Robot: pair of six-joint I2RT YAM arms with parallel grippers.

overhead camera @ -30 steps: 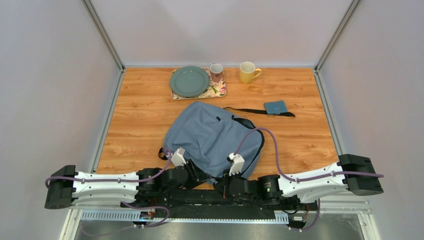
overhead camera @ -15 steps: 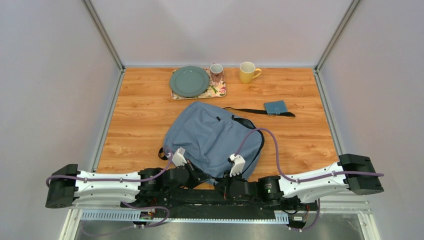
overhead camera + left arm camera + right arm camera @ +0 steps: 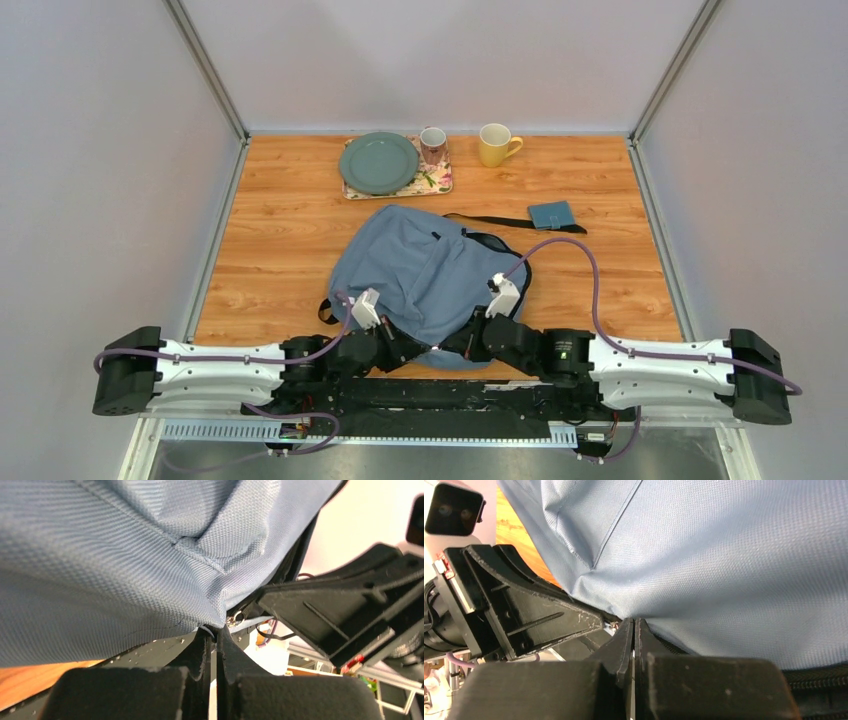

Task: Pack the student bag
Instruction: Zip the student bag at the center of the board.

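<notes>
left arm: white-and-black jointed links, lying low along the near edge and reaching inward.
right arm: mirrors it from the right side.
left gripper: black fingers pressed together, pinching a corner of the soft grey-blue fabric backpack.
right gripper: black fingers clamped on the backpack's lower edge.
spacing: grippers just beside each other.

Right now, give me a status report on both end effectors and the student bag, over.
Left end effector shut on student bag, near edge. Right end effector shut on same edge. Teal case lies beyond, clear of both.
</notes>
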